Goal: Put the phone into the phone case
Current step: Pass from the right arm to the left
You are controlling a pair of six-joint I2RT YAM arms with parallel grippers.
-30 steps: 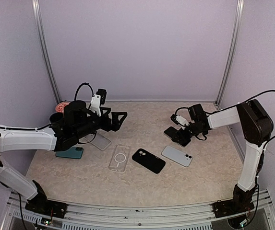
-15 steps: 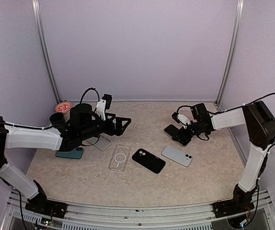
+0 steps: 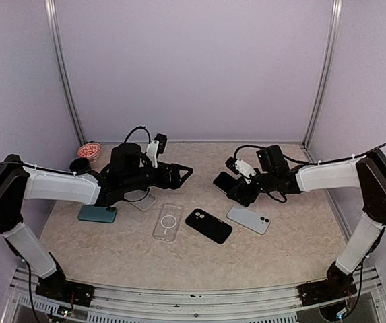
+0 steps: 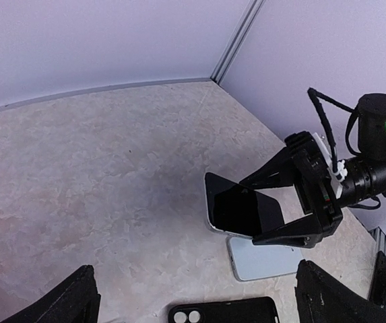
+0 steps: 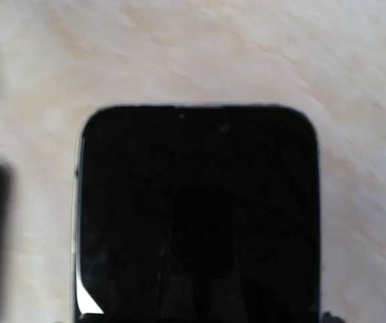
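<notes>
**Above the surface: phone lifted, case not yet reached**

Above the mottled beige surface (image 3: pixel 280 256), the right fingers (image 4: pixel 278 172) are clamped on the dark-screened smartphone with a pale metal edge (image 4: pixel 230 208). One finger bears on each long side. The phone is clear of the surface and tilted, right of centre. It hangs just beyond the pale blue phone-shaped slab with twin camera lenses (image 3: pixel 248 219).

The left fingers (image 4: pixel 68 303) are spread fully apart and grasp nothing. They hover over the left half of the surface and point toward the held phone.

Two cases lie near the middle, side by side and apart from each other:
- Transparent case with a white ring in its back (image 3: pixel 168 222).
- Black case with a camera cutout (image 3: pixel 209 225).

A teal slab (image 3: pixel 98 213) lies at the far left. It cannot be told whether this slab is a phone or a case.

**Step in hand.** Judged from this layout, the phone is picked up and in transit. Insertion has not begun. Which case is intended cannot be told.

**Next move.** The phone probably has to be levelled over the chosen case, with its camera corner matched to the cutout. It would then be lowered and pressed in at the rim. The free left fingers may be needed to steady the case.
</notes>
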